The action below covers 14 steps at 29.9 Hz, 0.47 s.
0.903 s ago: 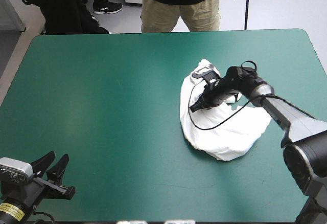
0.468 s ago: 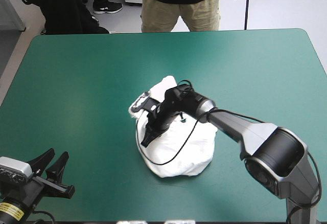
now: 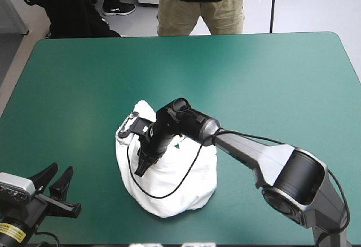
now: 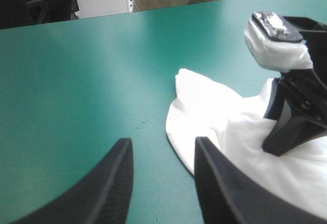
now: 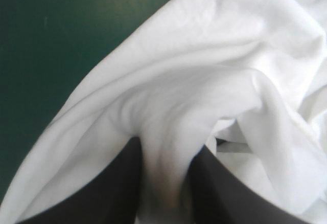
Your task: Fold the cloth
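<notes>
One crumpled T-shirt (image 3: 176, 192) in right gripper (image 3: 141, 167)

- Table (image 3: 254, 72): teal-green cover, rounded corners at the far edge.
- T-shirt (image 3: 169, 185): white crumpled heap on the cover, just left of middle, toward the near edge.

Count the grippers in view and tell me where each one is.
2. The right gripper is opening on the T-shirt near the middle of the table. The left gripper stands open at its near left corner, not touching the T-shirt.
</notes>
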Each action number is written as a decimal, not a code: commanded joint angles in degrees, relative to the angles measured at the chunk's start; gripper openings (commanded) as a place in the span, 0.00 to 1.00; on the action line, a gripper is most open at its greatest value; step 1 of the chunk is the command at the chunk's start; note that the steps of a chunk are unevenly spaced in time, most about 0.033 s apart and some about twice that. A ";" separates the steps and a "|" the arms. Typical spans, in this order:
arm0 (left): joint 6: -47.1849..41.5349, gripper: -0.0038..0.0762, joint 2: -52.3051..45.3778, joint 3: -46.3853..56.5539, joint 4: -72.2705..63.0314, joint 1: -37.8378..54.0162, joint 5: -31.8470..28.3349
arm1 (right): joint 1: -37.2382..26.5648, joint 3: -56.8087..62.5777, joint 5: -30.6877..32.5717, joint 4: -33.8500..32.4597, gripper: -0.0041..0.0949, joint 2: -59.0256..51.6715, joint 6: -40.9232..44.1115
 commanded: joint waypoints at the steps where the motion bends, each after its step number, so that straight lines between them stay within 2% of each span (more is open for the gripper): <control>1: -0.55 0.40 1.30 -1.38 0.45 -0.22 -4.49 | -1.64 -2.73 0.03 0.42 0.53 -3.29 0.35; 3: -0.55 0.40 1.61 -1.38 0.45 -0.22 -4.58 | -2.56 -3.29 0.75 -0.15 0.63 -3.29 1.56; 5: -0.81 0.40 2.54 -1.38 -0.11 -0.22 -4.58 | -3.73 -3.98 2.36 -1.60 0.67 -3.64 3.77; 10: -0.93 0.40 4.29 -1.38 -0.75 -0.22 -4.97 | -8.06 -6.56 10.50 -6.10 0.67 -6.75 6.39; 14: -0.93 0.40 5.05 -1.38 -0.75 -0.22 -6.25 | -12.59 -6.62 15.90 -6.36 0.67 -11.70 7.14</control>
